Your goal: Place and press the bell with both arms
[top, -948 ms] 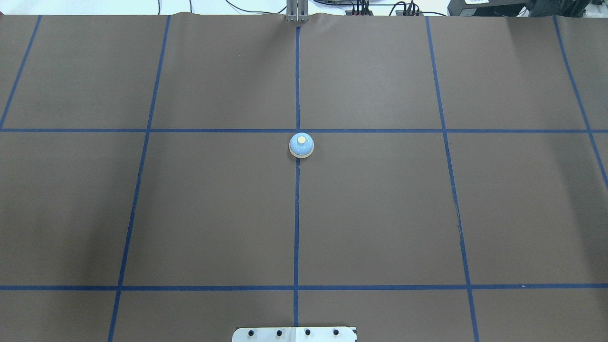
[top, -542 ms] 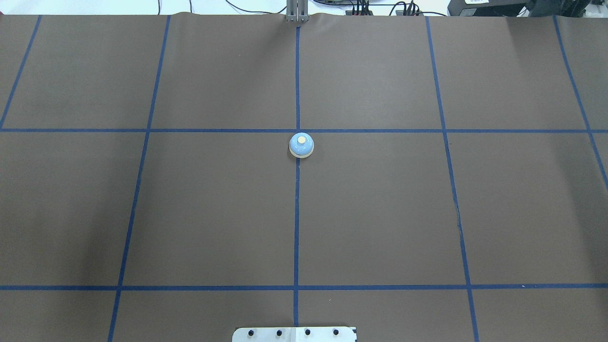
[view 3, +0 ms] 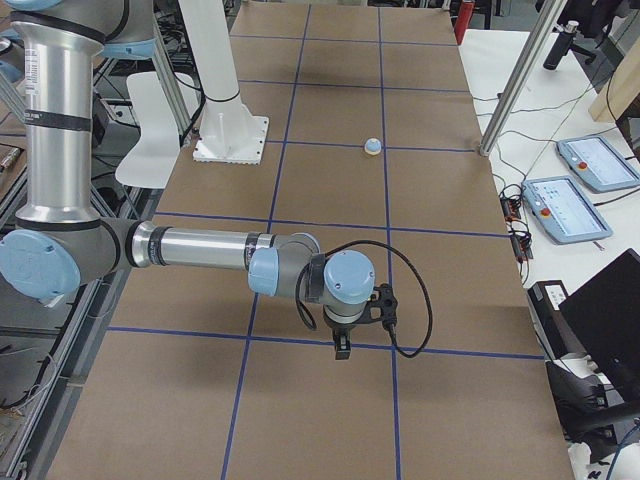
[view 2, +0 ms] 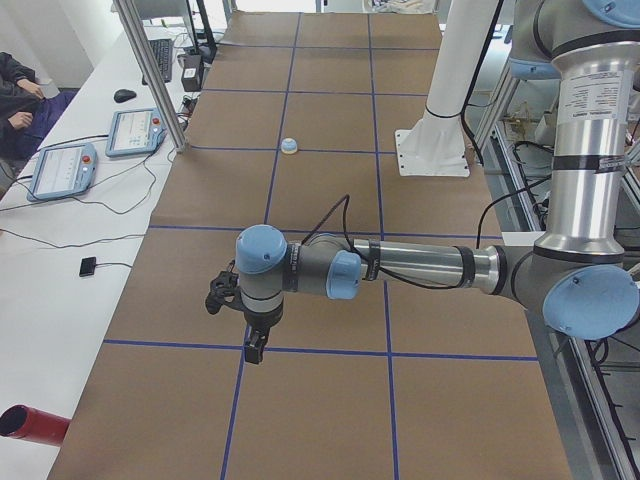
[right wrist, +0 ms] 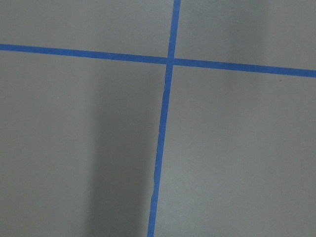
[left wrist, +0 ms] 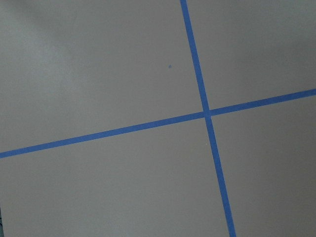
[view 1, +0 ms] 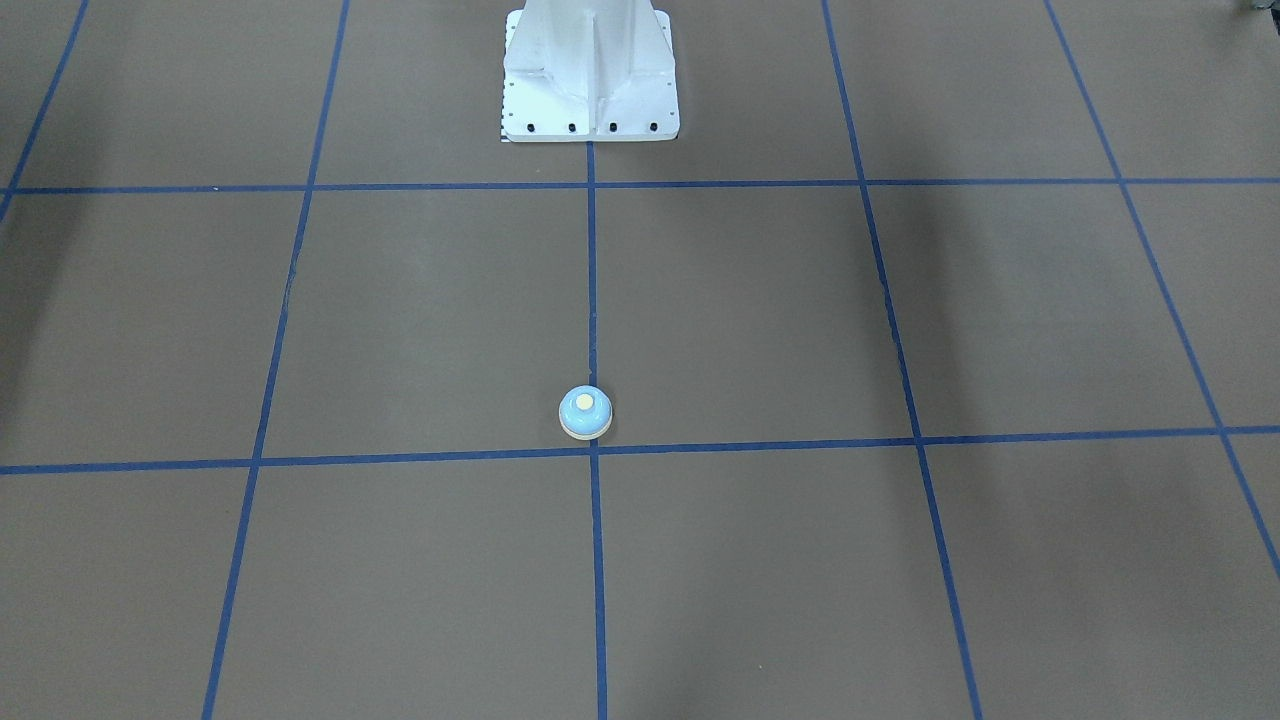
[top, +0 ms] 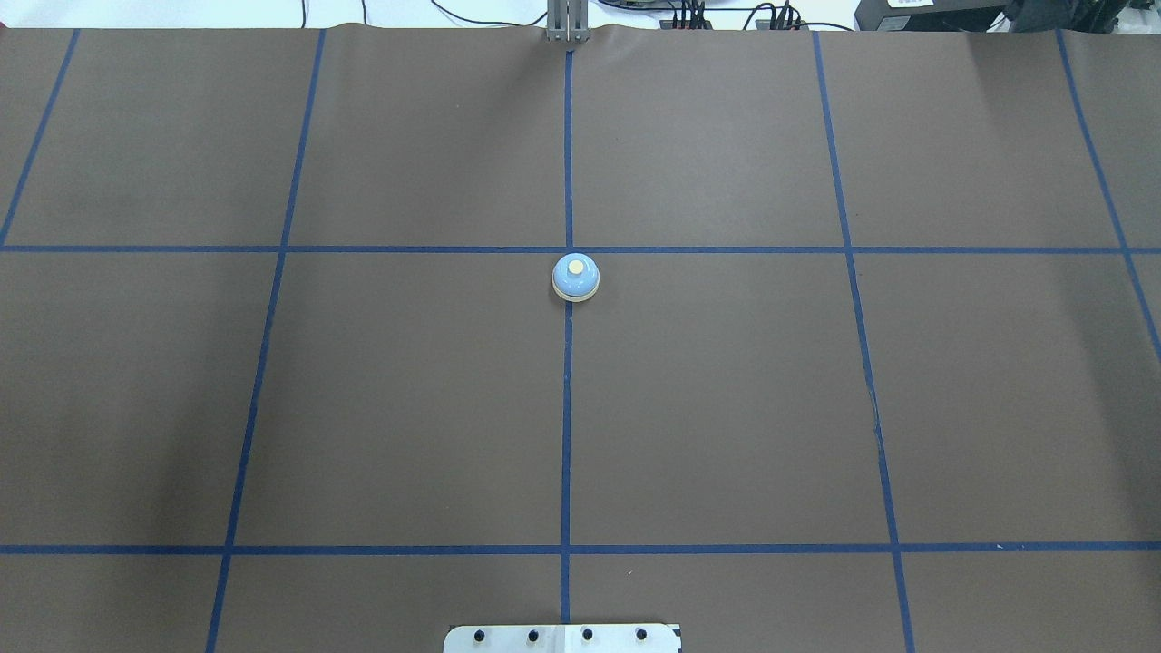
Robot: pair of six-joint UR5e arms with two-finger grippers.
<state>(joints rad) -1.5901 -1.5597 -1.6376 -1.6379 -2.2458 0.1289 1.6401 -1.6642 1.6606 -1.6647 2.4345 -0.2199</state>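
The bell [top: 575,277] stands upright on the brown mat, on the centre blue tape line just by a crossing; it also shows in the front view [view 1: 585,411], the left view [view 2: 289,146] and the right view [view 3: 372,146]. No gripper is near it. My left gripper [view 2: 255,350] hangs over the mat far from the bell, toward the table's left end. My right gripper [view 3: 343,345] hangs the same way toward the right end. I cannot tell whether either is open or shut. Both wrist views show only mat and tape.
The white pedestal [view 1: 590,80] is bolted at the robot's side of the table. Metal frame posts [view 2: 150,75] [view 3: 510,90] stand at the far edge. Teach pendants [view 2: 65,170] [view 3: 565,210] lie on white side tables. A red cylinder [view 2: 30,425] lies at the left end.
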